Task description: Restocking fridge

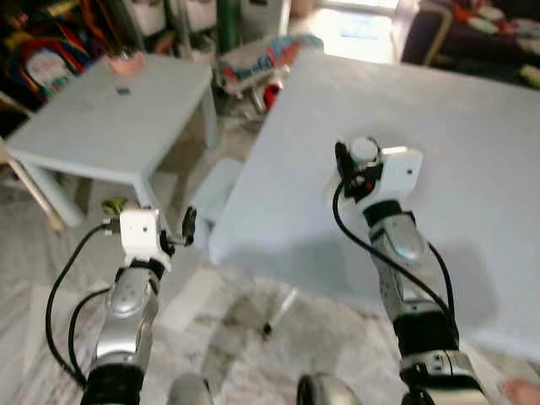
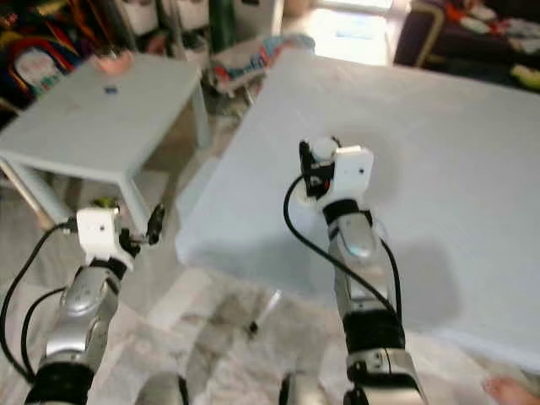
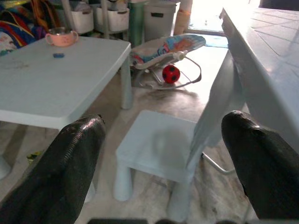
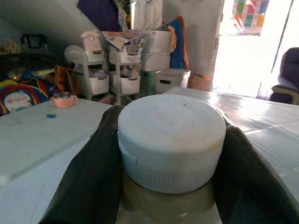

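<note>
Over the big table's (image 1: pixel 472 169) near-left corner, a white-capped jar (image 4: pixel 170 140) is clamped by the R gripper (image 1: pixel 359 164) for carrying fridge-ward; L gripper (image 3: pixel 163 158) fingers apart, idle.

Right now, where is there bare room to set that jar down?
The big table is bare all around the right tool holding the jar. The small table is free except toward its far edge, where a pink cup and a small blue piece sit.

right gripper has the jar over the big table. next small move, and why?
Probably keep the right gripper clamped and carry on toward the fridge: its fingers sit on both sides of the white-capped jar, held above the large table. The left gripper is open, with no fridge in view.
</note>
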